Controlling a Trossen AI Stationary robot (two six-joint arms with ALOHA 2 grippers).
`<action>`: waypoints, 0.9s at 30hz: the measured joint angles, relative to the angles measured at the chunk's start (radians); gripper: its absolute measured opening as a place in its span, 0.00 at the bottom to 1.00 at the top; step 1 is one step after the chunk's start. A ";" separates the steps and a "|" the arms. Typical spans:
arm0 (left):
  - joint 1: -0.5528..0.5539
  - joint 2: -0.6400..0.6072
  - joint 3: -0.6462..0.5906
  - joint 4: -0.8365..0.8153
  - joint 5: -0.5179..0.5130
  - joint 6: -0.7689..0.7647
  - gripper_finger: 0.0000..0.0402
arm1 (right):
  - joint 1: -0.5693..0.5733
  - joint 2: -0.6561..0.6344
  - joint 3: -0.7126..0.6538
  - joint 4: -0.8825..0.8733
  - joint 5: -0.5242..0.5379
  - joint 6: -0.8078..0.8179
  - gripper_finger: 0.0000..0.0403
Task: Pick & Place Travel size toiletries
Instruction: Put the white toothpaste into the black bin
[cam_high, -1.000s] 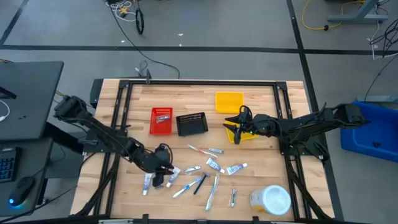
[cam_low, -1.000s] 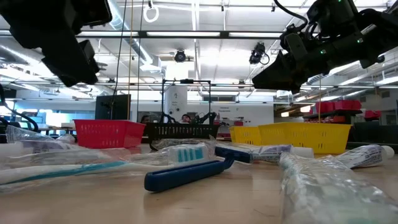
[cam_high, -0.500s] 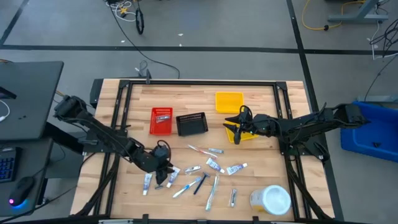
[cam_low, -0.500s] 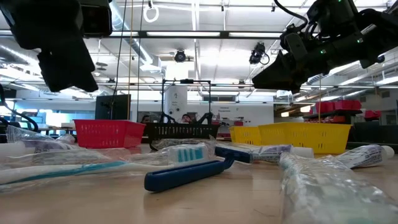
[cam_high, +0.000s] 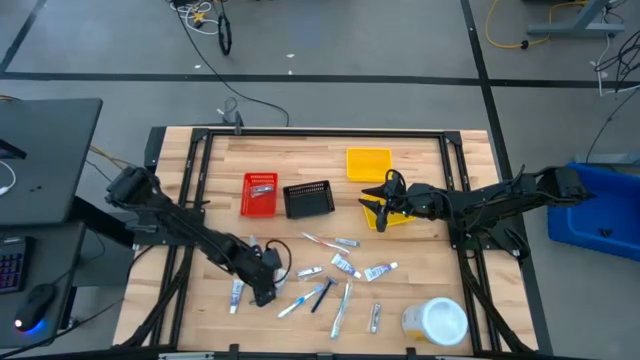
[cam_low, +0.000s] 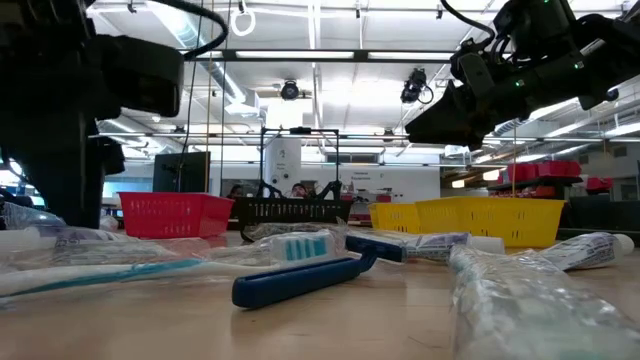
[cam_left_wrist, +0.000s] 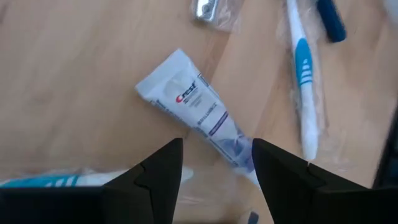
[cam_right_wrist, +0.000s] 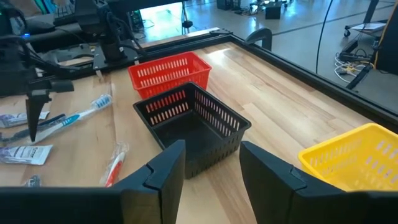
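Small toiletries (cam_high: 322, 282) lie scattered on the near half of the table: white tubes, blue and white toothbrushes, a dark blue razor and a sachet (cam_high: 375, 317). My left gripper (cam_high: 262, 290) is low over them and open. In the left wrist view its fingers (cam_left_wrist: 158, 180) stand either side of one end of a white Crest tube (cam_left_wrist: 189, 102), which lies flat on the wood; I see no touch. My right gripper (cam_high: 378, 211) hangs open beside a yellow bin (cam_high: 398, 215), with the black bin (cam_right_wrist: 196, 121) ahead of it.
A red bin (cam_high: 260, 194) and a black bin (cam_high: 308, 199) stand mid-table, and a second yellow bin (cam_high: 368, 163) stands farther back. A big yellowish jar with a white lid (cam_high: 436, 322) sits at the near right. Bare wood lies along the table's left side.
My left gripper has moved toward the table's near edge and sunk down onto the scattered toiletries, ending low over the white tube. The right arm has kept still, and no item has visibly shifted.
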 joint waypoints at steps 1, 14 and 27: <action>0.001 0.004 0.016 -0.021 -0.001 0.001 0.50 | 0.000 0.000 0.000 0.000 0.000 0.000 0.39; 0.009 0.036 0.035 -0.045 -0.030 -0.057 0.51 | 0.000 0.000 0.000 0.001 0.003 0.000 0.35; 0.009 0.114 0.048 -0.108 -0.006 0.059 0.44 | 0.001 0.000 0.000 0.000 -0.001 0.003 0.38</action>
